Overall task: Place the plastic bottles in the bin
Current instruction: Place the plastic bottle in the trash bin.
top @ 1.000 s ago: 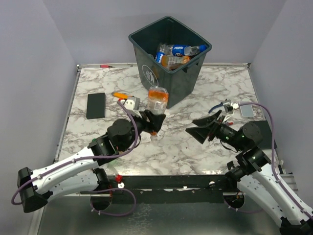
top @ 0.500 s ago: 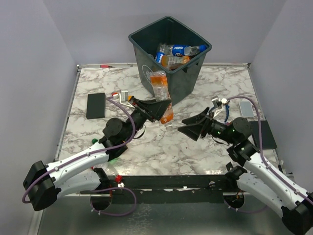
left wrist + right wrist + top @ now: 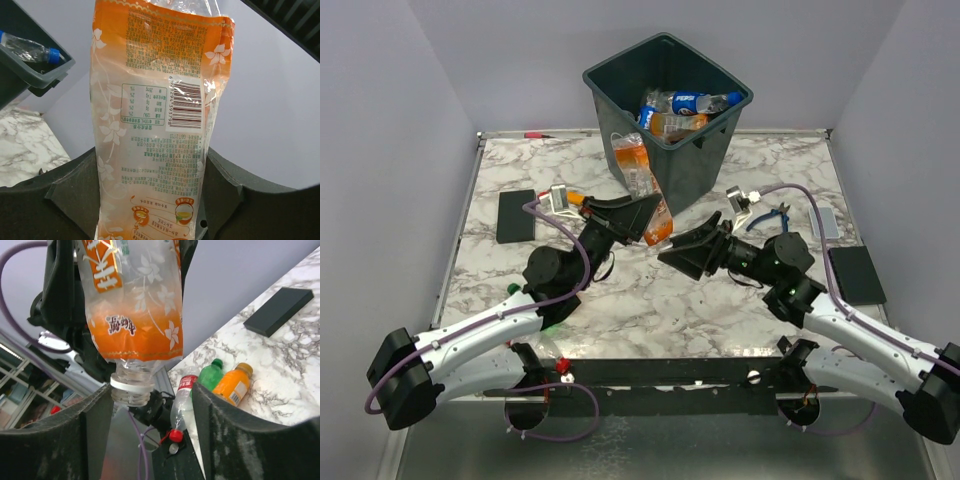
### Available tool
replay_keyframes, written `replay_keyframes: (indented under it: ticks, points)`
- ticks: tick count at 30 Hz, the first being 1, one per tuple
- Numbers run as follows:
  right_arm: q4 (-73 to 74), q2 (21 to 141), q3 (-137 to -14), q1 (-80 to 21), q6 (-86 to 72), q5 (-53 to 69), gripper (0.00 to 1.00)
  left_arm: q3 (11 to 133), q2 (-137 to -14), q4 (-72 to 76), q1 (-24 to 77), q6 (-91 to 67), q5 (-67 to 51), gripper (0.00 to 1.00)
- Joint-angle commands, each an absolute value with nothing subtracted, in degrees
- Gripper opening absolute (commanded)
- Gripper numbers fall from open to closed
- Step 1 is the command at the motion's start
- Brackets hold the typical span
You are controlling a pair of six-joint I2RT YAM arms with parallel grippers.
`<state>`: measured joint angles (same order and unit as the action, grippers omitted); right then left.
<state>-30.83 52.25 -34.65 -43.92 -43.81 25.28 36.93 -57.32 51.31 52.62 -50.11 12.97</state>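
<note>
Bottle (image 3: 641, 185), orange label, neck lowermost, clamped in left gripper (image 3: 645, 218), held above the table before bin (image 3: 705, 165). Right gripper (image 3: 678, 258) jaws apart, flanking the neck, no contact.

black pad (image 3: 516, 215): flat, left side | blue-handled pliers (image 3: 780, 213): right side | dark pad (image 3: 857, 275): near right edge

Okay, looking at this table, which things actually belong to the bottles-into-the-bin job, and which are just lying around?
Part of the job:
bin
bottles already inside
orange-labelled bottle, held aloft
three loose bottles by the table edge

Just lying about:
flat black pad
blue-handled pliers
</note>
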Motion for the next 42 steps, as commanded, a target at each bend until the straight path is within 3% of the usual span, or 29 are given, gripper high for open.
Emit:
replay_keyframes:
  ticks: [1,9,11,14,15,16,17,18,19,23,29,35,42]
  points:
    - [-35.7,54.1,-36.3,-44.3,-46.0,20.7,0.61,35.7,-56.3,54.0,53.0,-49.6,14.3,0.35]
    - [-37.6,57.5,-37.8,-44.6,-47.8,22.0,0.58,35.0,-56.1,54.0,53.1,-49.1,14.1,0.35]
    - [-35.7,58.5,-39.0,-45.1,-47.6,22.0,0.47,34.8,-56.1,54.1,53.1,-48.8,14.1,0.36]
    - [-33.8,58.4,-39.6,-45.3,-47.3,22.8,0.17,34.6,-55.9,53.9,53.1,-47.4,13.6,0.42]
    - [-32.1,57.8,-39.7,-45.3,-46.8,23.0,0.04,34.5,-55.7,53.5,53.1,-46.7,13.4,0.53]
    - [-29.5,57.1,-40.0,-45.3,-46.1,22.7,0.01,34.7,-55.2,52.3,53.1,-45.8,13.2,0.70]
    - [-26.7,55.9,-40.2,-45.3,-44.9,22.3,0.00,34.9,-54.5,50.3,53.1,-44.5,13.1,0.89]
    - [-23.5,54.7,-40.5,-45.3,-43.6,21.7,0.00,35.1,-53.4,48.1,53.1,-42.6,13.1,0.98]
    - [-19.2,53.1,-41.4,-45.3,-41.3,20.9,0.00,35.2,-51.9,45.7,53.1,-39.8,13.4,0.99]
    - [10.5,47.9,-49.5,-45.2,-30.7,13.9,0.00,37.9,-43.8,30.4,53.1,-23.9,17.6,0.99]
    - [41.4,48.2,-61.3,-45.1,-23.1,8.3,0.00,50.6,-39.2,3.9,53.0,17.4,9.4,0.99]
    - [51.8,51.1,-64.7,-45.1,-22.6,12.6,0.00,52.7,-41.2,-4.8,53.1,48.0,1.2,0.99]
    - [56.2,55.9,-69.4,-45.1,-20.5,16.5,0.00,57.1,-49.5,-15.4,58.2,63.0,1.2,0.99]
